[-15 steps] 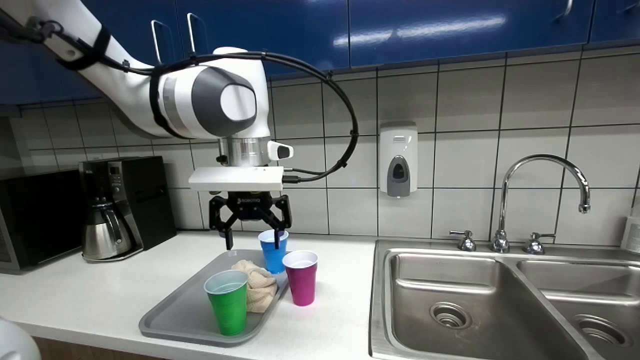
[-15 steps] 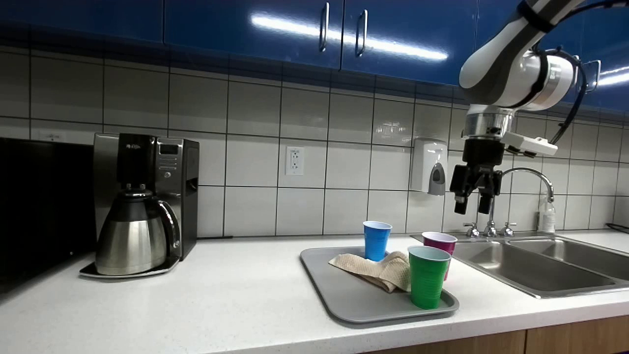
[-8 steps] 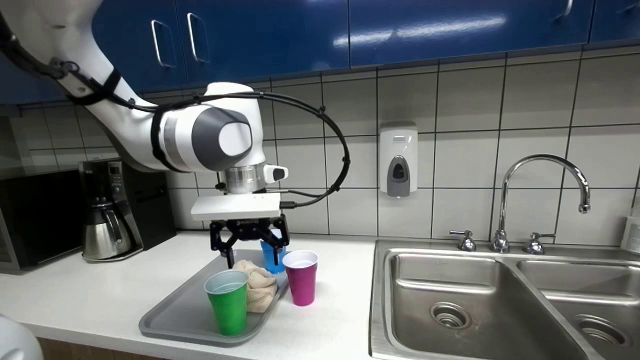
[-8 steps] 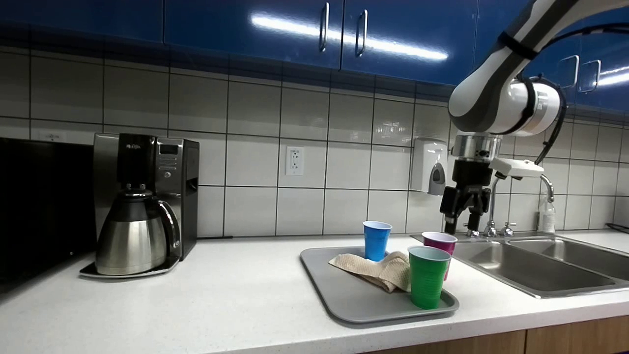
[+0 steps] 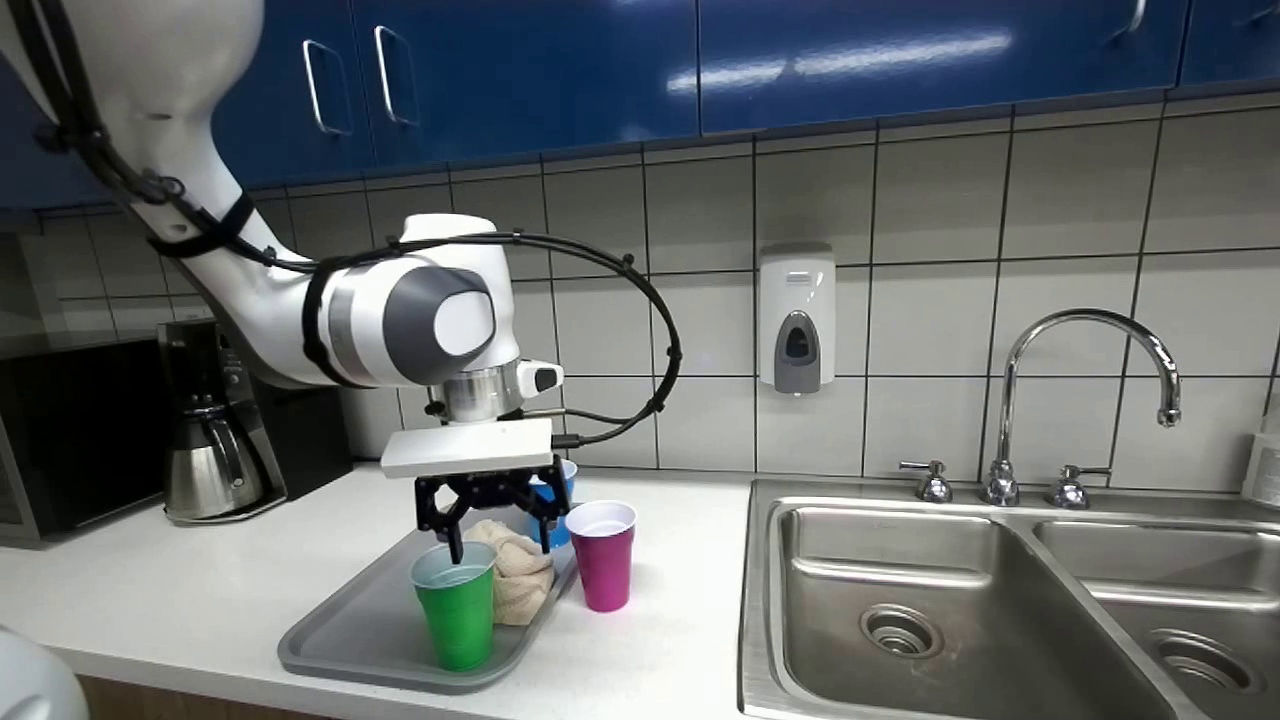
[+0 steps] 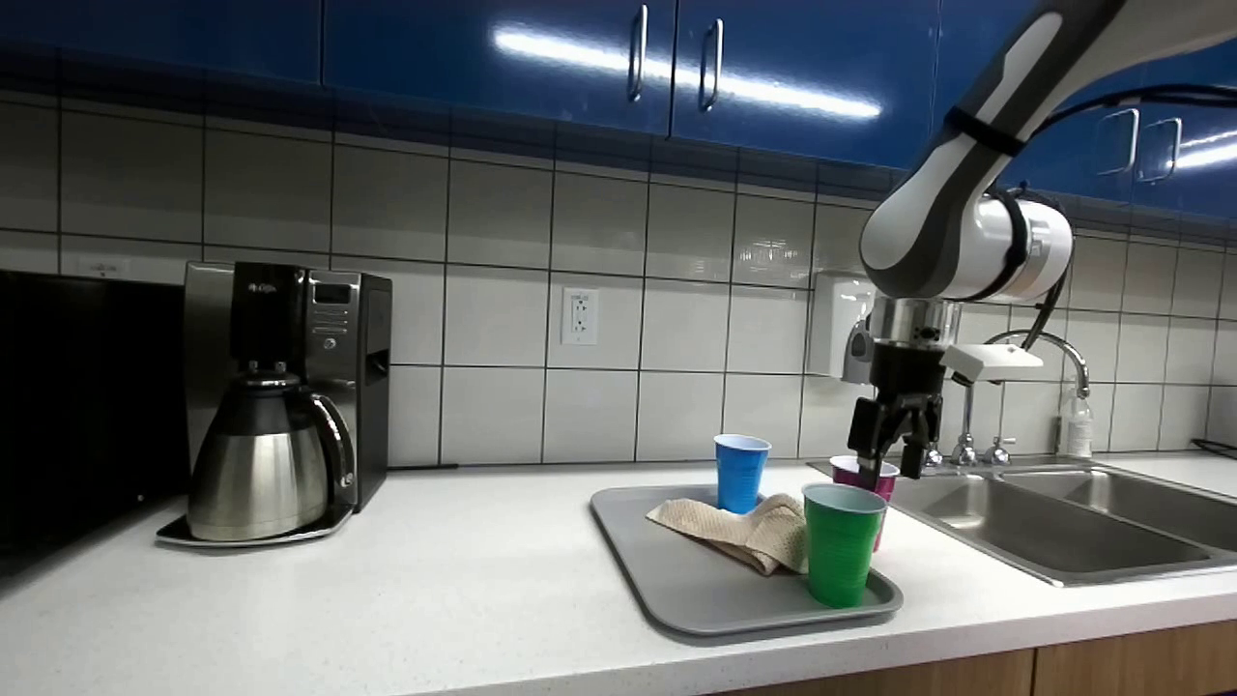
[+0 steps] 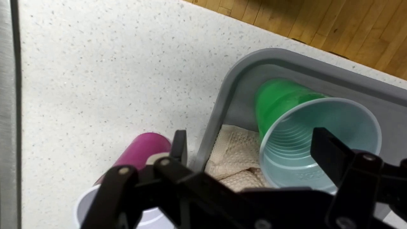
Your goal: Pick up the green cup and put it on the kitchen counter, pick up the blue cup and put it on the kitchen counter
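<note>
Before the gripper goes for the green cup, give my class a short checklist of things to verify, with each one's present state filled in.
1. Gripper open: ok.
2. Green cup upright on the grey tray: ok.
3. Gripper lined up around the green cup: not ok, it seems; in the wrist view one finger overlaps the cup's mouth.
4. Purple cup free of the gripper: ok, though they overlap in the wrist view.
5. Beige towel apart from the green cup: cannot tell.
6. Blue cup upright: ok.
</note>
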Robot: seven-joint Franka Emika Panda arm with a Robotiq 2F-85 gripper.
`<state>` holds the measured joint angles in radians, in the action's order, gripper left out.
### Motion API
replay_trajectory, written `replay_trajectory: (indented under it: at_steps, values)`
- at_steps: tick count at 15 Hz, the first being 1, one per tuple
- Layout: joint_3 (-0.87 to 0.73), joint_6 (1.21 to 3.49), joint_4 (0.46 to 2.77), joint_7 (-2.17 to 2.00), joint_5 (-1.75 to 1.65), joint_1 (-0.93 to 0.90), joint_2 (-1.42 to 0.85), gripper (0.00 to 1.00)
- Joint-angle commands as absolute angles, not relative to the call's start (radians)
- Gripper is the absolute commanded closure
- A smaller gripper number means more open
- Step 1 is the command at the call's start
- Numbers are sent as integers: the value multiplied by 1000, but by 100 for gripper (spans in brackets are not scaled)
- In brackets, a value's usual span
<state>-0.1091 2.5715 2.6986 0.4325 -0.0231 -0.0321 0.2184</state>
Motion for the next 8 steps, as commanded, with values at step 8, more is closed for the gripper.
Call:
replay_trajectory:
  at_steps: [8]
  values:
    - [-72, 2652, 2714, 410, -30, -31, 163, 25]
